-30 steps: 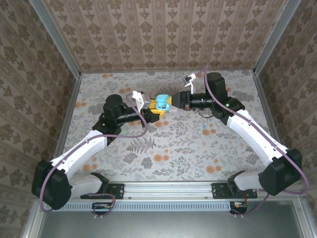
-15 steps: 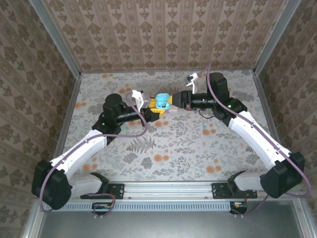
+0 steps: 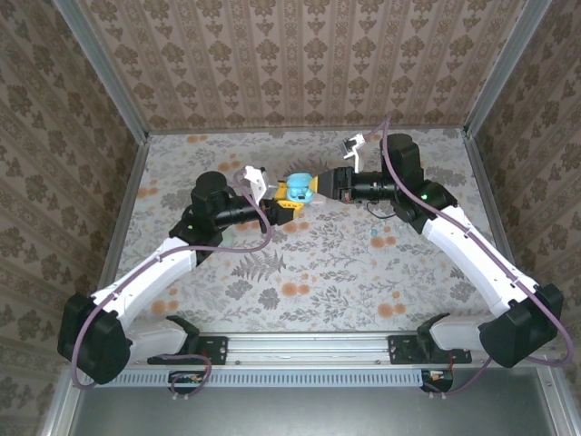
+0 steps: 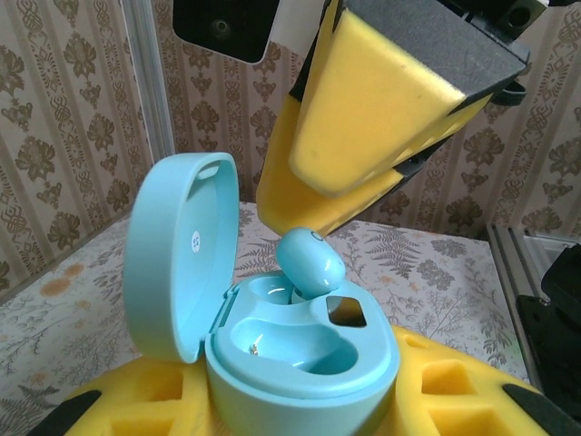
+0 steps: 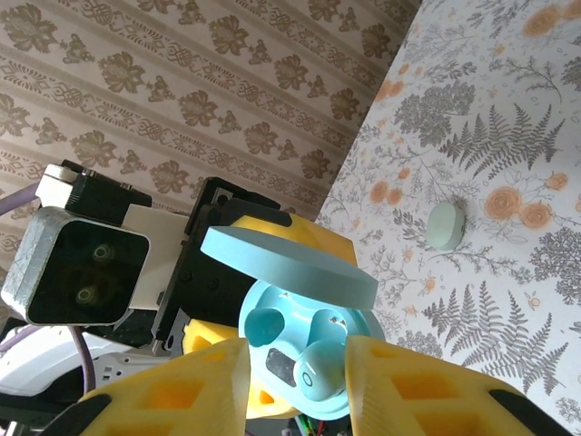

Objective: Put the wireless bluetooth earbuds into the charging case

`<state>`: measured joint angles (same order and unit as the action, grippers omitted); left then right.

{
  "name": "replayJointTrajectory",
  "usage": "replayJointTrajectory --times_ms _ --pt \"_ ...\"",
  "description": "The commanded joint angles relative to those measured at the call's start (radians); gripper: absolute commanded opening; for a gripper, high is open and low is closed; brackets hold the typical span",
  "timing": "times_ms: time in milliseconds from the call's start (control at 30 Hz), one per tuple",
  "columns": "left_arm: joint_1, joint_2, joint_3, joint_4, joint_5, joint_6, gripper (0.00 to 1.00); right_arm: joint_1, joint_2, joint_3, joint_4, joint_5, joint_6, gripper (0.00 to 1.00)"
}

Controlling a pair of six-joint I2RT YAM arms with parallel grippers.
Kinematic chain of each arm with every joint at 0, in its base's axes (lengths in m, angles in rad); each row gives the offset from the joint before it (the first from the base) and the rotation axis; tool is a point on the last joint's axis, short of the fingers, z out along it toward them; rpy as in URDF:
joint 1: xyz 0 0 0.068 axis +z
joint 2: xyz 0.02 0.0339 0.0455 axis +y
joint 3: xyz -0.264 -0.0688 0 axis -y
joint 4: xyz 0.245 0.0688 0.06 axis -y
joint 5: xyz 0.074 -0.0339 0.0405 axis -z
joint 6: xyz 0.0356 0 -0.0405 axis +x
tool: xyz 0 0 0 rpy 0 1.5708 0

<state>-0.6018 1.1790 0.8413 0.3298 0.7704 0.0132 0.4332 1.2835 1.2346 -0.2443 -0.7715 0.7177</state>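
Insertion step: left fingers [image 4: 436, 381] clench the open charging case [image 4: 304, 372]. Right fingers [image 4: 363, 118] are open by an earbud [image 4: 310, 262] tilted at its socket [image 4: 277, 341]. Next, probably: straighten, press home. Second earbud [image 5: 446, 225] lies on the surface [image 5: 508, 109].

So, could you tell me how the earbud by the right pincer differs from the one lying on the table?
The earbud by the right pincer rests tilted at the open charging case; the table earbud lies loose, apart from it. The one at the case looks teal-blue, the table one paler green. Both are small rounded ovals.
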Motion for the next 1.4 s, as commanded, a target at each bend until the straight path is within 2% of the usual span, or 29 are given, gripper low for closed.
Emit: replayJointTrajectory --times_ms 0,167,1033,1367 --pt "-0.006 0.004 0.037 0.002 -0.004 0.022 0.26 0.008 -0.027 0.035 -0.026 0.015 0.008 0.31" --pt "-0.009 0.004 0.039 0.002 -0.005 0.022 0.26 0.010 -0.022 0.037 -0.027 0.010 0.007 0.28" --pt "-0.010 -0.001 0.035 0.016 -0.011 0.014 0.26 0.030 0.012 0.054 -0.025 0.016 0.008 0.30" --pt "-0.010 -0.002 0.028 0.026 -0.046 0.021 0.26 0.030 -0.046 0.061 -0.109 0.143 -0.001 0.36"
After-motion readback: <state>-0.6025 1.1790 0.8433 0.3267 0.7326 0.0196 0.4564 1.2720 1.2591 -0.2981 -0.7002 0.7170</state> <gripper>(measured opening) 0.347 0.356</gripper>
